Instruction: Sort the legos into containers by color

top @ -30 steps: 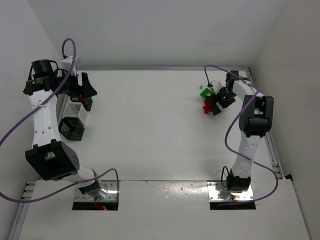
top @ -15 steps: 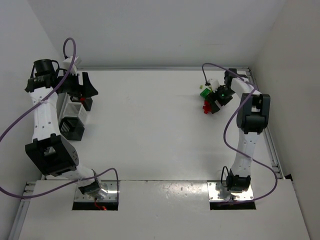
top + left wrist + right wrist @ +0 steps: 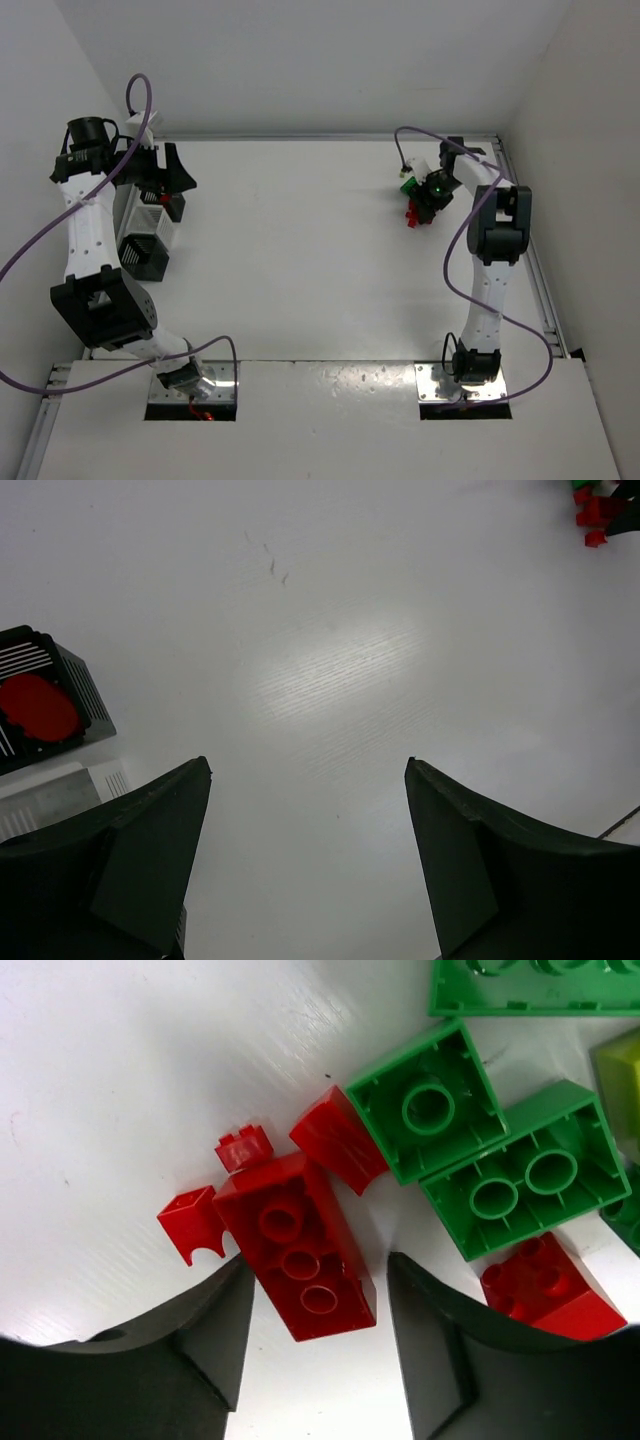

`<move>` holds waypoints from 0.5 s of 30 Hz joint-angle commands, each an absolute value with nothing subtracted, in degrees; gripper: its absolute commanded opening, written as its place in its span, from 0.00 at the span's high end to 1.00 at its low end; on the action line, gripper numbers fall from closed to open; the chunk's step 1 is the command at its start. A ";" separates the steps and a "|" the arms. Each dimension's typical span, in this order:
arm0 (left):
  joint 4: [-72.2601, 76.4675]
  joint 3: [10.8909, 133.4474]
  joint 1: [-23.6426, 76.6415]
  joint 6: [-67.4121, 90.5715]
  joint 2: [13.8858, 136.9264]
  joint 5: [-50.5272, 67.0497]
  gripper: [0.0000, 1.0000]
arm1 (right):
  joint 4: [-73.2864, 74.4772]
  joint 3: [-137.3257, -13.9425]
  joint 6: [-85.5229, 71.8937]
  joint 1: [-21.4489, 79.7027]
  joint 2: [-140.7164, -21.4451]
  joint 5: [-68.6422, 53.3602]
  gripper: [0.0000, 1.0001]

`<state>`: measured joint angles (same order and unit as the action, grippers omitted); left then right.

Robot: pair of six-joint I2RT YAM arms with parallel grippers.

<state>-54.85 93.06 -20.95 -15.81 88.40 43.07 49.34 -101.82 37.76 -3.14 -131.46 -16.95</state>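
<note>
Red brick (image 3: 300,1250), long, with three round sockets facing up, lies slantwise on the white table (image 3: 120,1080) at the edge of the lego pile (image 3: 411,200), far right and well back in the top view. A small red clip piece (image 3: 190,1225) sits just beside its left end. A square red piece (image 3: 340,1140) touches its upper corner, and green bricks (image 3: 425,1110) crowd close behind that.

The right gripper (image 3: 318,1295) straddles the brick's lower half with its jaws partly open. The left finger looks to be at the brick's edge, while a sliver of table shows before the right one, so nothing is clamped yet.

Because the brick sits askew between the fingers, a careless close would likely twist it or nudge the clip piece. It seems better to turn the wrist until the pads face the long sides squarely, centre, and then close firmly. A straight lift should keep the neighbours from dragging along.

Far across the table, the left gripper (image 3: 308,770) hangs wide open and empty near a black bin (image 3: 88,698) that already has something red in it, which makes it the likely destination.
</note>
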 commanded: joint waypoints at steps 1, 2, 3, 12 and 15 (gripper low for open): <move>-54.76 94.75 -20.57 -16.08 88.51 44.30 0.15 | 49.13 -102.13 39.46 -2.29 -133.33 -17.93 0.46; -54.76 94.75 -20.57 -16.61 88.51 43.77 0.15 | 49.13 -101.61 39.46 -2.29 -133.33 -17.93 0.53; -54.76 94.75 -20.57 -16.61 88.51 43.77 0.15 | 49.13 -100.64 40.16 -2.29 -132.46 -17.32 0.56; -48.52 85.79 -18.81 -16.61 82.01 49.12 0.15 | 49.66 -89.66 42.10 -2.29 -117.44 -22.75 0.90; -47.47 81.92 -17.58 -15.13 79.98 55.69 0.14 | 52.02 -87.45 42.10 -0.97 -108.92 -28.02 0.90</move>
<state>-50.89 83.44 -18.92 -15.79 83.64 47.13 50.24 -87.26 40.71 -2.35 -119.70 -20.32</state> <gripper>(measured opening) 0.855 0.353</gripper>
